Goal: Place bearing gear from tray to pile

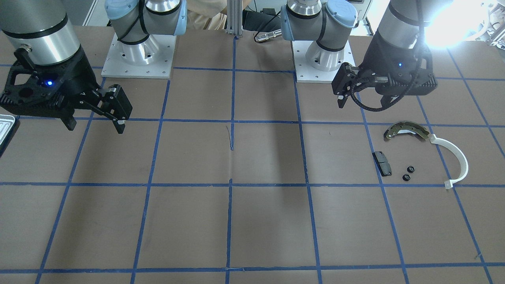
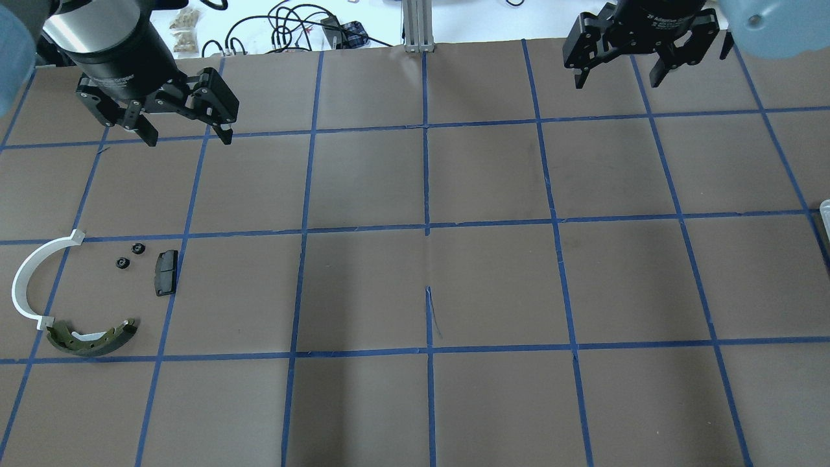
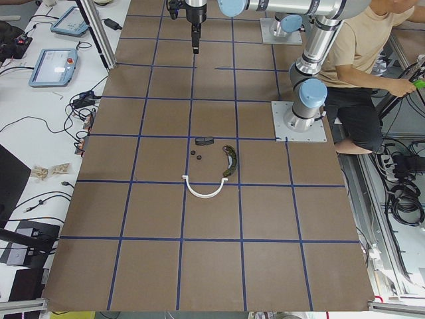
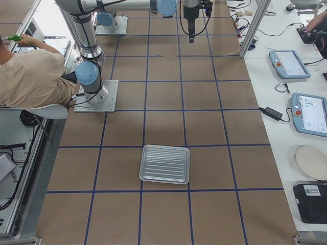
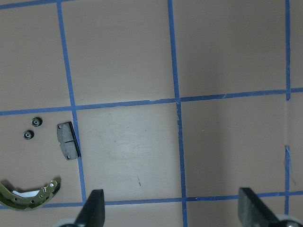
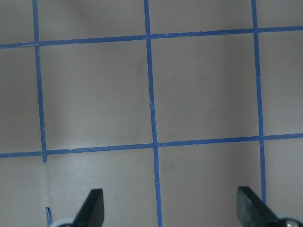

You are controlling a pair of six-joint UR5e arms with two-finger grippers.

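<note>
Bearing gears (image 2: 137, 248), two tiny black round pieces, sit well apart from both arms. I see the left fingers (image 2: 148, 131) spread wide with nothing between them, held above the desk (image 2: 486, 292). My left wrist camera looks down past them and catches the gears at the lower left. The right fingers (image 2: 578, 76) are spread just as wide, likewise bare, above the desk's other half. Farther out, the two gears lie side by side on the desk in the pile (image 1: 410, 169). They are just beside a small black pad (image 2: 166, 272), with a white plastic arc (image 2: 18, 285) and an olive brake shoe (image 2: 97, 347) near. The tray (image 4: 164, 164) rests at the desk's right end, well apart from the pile.
</note>
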